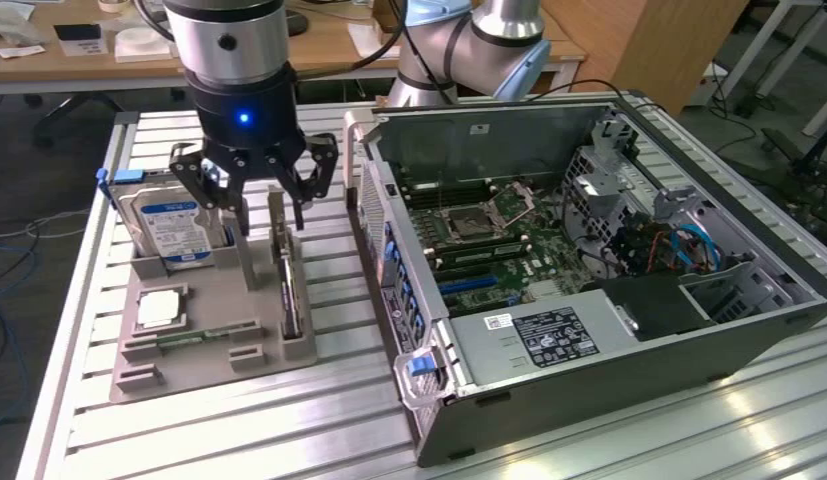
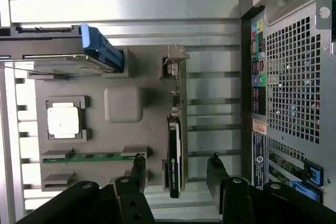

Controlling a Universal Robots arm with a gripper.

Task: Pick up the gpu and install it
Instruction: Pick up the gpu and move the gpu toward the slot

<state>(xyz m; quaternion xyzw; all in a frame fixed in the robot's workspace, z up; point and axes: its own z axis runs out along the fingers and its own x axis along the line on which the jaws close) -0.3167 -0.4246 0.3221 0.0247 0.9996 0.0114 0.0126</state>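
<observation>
Black fingers (image 2: 137,170) of my end effector (image 2: 176,159) sit closest to the wrist camera, spread wide apart and clamped on nothing. Between them stands the gpu (image 2: 175,156), on its long edge in a slot of the grey holder tray (image 2: 105,132), with its dark face and brownish board edge seen end-on. A gap shows on each side of the card, so neither finger touches it. In the exterior view my end effector (image 1: 266,218) hangs straight down over the far end of the gpu (image 1: 290,300), its tips about level with the card's upper edge; whether they have dipped below that edge I cannot tell. The tray (image 1: 233,300) rests on the slatted metal bench (image 1: 320,420). It also carries a hard drive (image 1: 173,225) standing upright with a white-and-blue label, a square processor chip (image 1: 160,308) lying flat in its pocket, and a narrow green memory stick (image 1: 186,340). Just beside the tray, toward the exterior view's right, lies the open computer case (image 1: 587,350), its motherboard (image 1: 480,230) exposed. The gpu's slot is on the side of the tray nearest that case.
</observation>
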